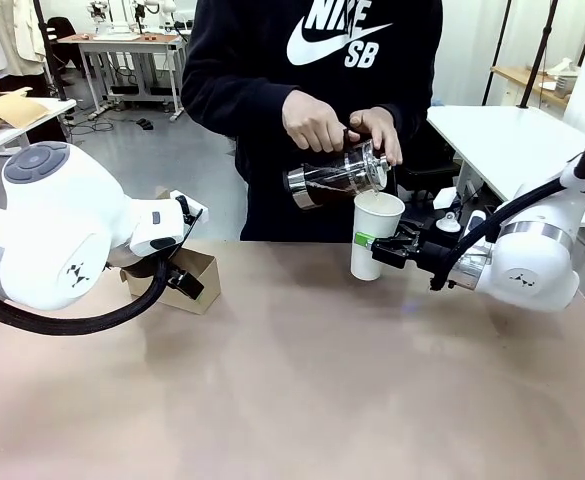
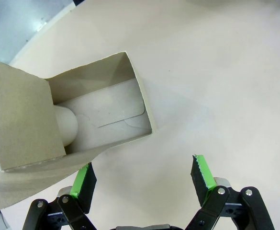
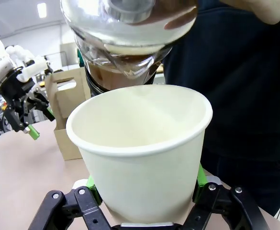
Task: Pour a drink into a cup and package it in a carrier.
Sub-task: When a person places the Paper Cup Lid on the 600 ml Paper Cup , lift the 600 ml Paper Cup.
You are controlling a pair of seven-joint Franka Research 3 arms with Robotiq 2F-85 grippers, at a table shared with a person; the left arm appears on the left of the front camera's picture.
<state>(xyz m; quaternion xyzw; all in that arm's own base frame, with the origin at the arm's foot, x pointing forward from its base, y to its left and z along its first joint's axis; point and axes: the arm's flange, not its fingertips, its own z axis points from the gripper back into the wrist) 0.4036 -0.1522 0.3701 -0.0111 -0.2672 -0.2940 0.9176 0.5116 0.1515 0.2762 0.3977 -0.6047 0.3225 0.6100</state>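
Observation:
My right gripper (image 1: 390,243) (image 3: 144,194) is shut on a white paper cup (image 1: 375,236) (image 3: 140,148), holding it upright above the table. A person's two hands tilt a clear glass jug (image 1: 337,178) (image 3: 130,38) over the cup's mouth. The dark brown drink (image 3: 118,74) shows through the glass. The brown cardboard carrier (image 1: 200,274) (image 2: 101,110) (image 3: 69,108) sits at the left of the table. My left gripper (image 1: 182,282) (image 2: 144,175) hovers beside it, open with nothing between its fingers. Something white and rounded (image 2: 65,125) lies inside the carrier under a flap.
The tan table (image 1: 292,390) stretches bare toward the near edge. The person stands at the far side in a dark sweatshirt (image 1: 312,90). A white table (image 1: 502,140) stands behind at the right. My left arm's large white body (image 1: 52,230) covers the far left corner.

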